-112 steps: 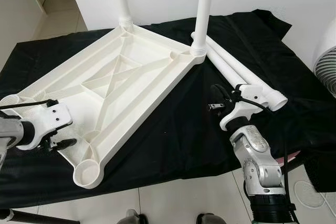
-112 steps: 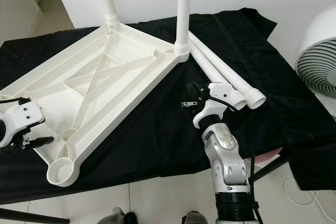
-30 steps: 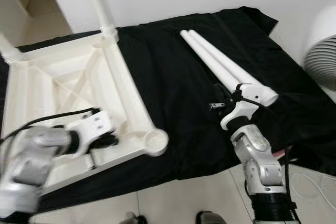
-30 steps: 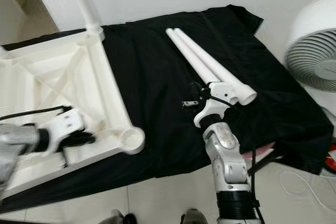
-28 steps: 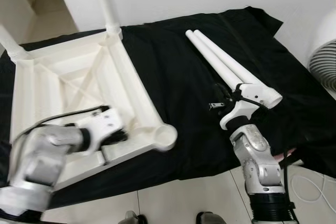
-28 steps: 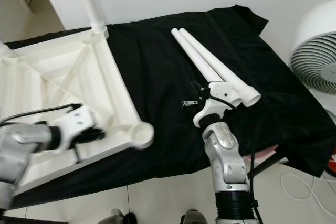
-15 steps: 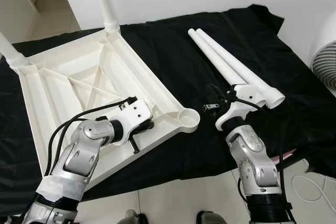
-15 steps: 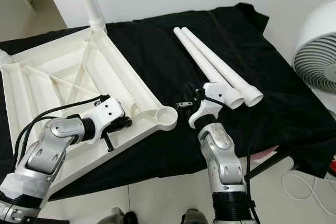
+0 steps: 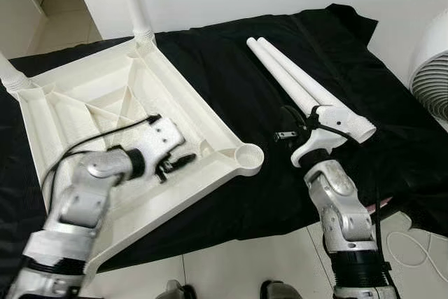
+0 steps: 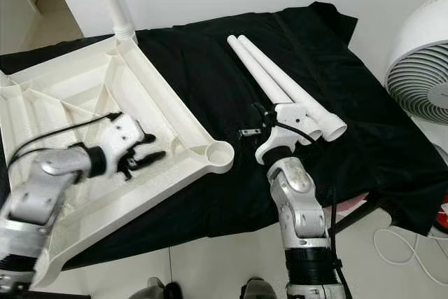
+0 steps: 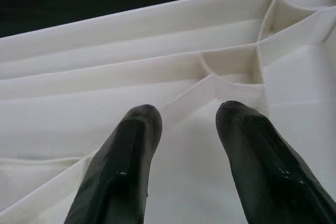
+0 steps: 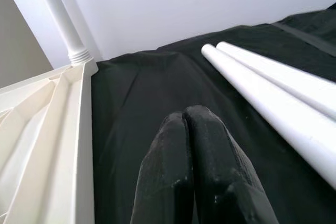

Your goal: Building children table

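The white plastic table top [image 9: 84, 113] lies upside down on a black cloth. Two legs stand screwed in, one at the far corner [image 9: 137, 5] and one at the left corner [image 9: 8, 73]. The near right corner has an empty socket [image 9: 248, 156]. My left gripper [image 9: 178, 164] hovers open over the ribbed underside [image 11: 173, 66], holding nothing. Two loose white legs [image 9: 297, 82] lie side by side on the cloth to the right. My right gripper [image 9: 285, 131] is shut and empty, just left of the near ends of those legs [image 12: 273, 98].
The black cloth [image 9: 231, 82] covers the whole work surface, whose front edge drops to a tiled floor [image 9: 231, 271]. A white fan [image 10: 420, 54] stands at the right. A white wall runs close behind.
The table top has turned, bringing its empty socket toward the right gripper. My left gripper has moved from the near rim to above the ribs. The right arm has barely moved.
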Available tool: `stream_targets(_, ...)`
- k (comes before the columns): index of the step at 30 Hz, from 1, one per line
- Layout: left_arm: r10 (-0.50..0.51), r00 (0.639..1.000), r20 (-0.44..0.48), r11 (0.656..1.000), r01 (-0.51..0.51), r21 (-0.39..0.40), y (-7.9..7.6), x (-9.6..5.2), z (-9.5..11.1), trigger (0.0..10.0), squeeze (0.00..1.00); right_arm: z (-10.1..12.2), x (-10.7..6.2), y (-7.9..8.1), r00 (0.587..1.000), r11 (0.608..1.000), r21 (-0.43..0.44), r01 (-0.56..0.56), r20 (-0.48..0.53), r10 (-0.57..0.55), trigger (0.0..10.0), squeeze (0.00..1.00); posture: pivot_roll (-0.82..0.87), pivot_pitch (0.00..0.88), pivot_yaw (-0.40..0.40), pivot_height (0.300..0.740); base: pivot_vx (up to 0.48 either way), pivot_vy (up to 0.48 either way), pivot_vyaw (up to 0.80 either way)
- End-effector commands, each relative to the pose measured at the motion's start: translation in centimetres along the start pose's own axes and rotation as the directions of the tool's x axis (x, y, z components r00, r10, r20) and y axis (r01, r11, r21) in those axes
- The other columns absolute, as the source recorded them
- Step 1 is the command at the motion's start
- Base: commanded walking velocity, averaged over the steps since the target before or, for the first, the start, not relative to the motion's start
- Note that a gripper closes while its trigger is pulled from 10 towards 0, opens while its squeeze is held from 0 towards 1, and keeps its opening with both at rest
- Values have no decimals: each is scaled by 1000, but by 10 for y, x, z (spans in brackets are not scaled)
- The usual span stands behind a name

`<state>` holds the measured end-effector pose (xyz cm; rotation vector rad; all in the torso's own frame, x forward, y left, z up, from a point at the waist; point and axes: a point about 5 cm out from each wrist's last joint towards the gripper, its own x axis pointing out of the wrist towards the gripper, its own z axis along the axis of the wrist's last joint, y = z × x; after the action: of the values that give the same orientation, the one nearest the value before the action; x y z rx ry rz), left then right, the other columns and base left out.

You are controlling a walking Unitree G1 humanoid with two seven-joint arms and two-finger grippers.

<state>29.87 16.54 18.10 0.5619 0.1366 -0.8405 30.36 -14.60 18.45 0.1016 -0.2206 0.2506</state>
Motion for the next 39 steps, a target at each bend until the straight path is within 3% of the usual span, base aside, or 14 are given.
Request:
stream_targets(1,-17,1000,8,1000,17,14,2,-4,1,10000,0,-2,1,0,1000,1000,-5,-3,-5,3,10000,0,-118,104,95,740,0,0,0)
stream_targets(8,275,950,150,960,-264,-89,64,-19,26,10000,0,3,24,-22,992,988,-99,116,-30,-120,10000,0,-110,85,86,740,0,0,0)
stream_targets(14,408,868,283,902,-334,-274,61,1,50,10000,0,2,30,-37,972,968,-113,226,-38,-232,10000,0,-114,73,84,740,0,0,0)
stream_targets(18,464,842,274,873,-382,-304,53,15,51,10000,0,2,31,-46,956,951,-116,286,-33,-291,10000,0,-119,57,86,740,0,0,0)
stream_targets(21,618,769,163,734,-490,-471,61,22,36,10000,0,3,32,-50,948,942,-125,312,-25,-318,10000,0,-124,52,88,740,0,0,0)
stream_targets(22,618,769,163,734,-490,-471,61,22,36,10000,0,3,32,-50,948,942,-125,312,-25,-318,10000,0,-124,52,88,740,0,0,0)
stream_targets(23,658,742,128,688,-523,-504,64,23,31,10000,0,3,33,-51,947,940,-127,316,-24,-321,10000,0,-124,52,88,740,0,0,0)
stream_targets(25,658,742,128,688,-523,-504,64,23,31,10000,0,3,33,-51,947,940,-127,316,-24,-321,10000,0,-124,52,88,740,0,0,0)
stream_targets(26,699,711,74,624,-556,-550,66,23,24,10000,0,2,34,-51,946,939,-128,319,-23,-325,10000,0,-130,37,92,740,0,0,0)
stream_targets(27,699,711,74,624,-556,-550,66,23,24,10000,0,2,34,-51,946,939,-128,319,-23,-325,10000,0,-130,37,92,740,0,0,0)
stream_targets(29,744,667,-23,542,-624,-563,62,25,10,10000,0,-1,33,-50,944,937,-127,325,-26,-330,10000,0,-134,29,93,740,0,0,0)
stream_targets(35,770,628,-112,479,-685,-550,55,26,-1,10000,0,-3,33,-49,941,936,-125,330,-30,-336,10000,0,-139,24,97,740,0,0,0)
stream_targets(36,798,572,-192,399,-739,-543,51,21,-9,10000,0,-4,32,-49,940,934,-125,335,-30,-341,10000,0,-151,17,106,740,0,0,0)
stream_targets(39,816,523,-247,336,-775,-535,48,17,-14,10000,0,-5,31,-49,938,932,-126,340,-28,-346,10000,0,-151,17,106,740,0,0,0)
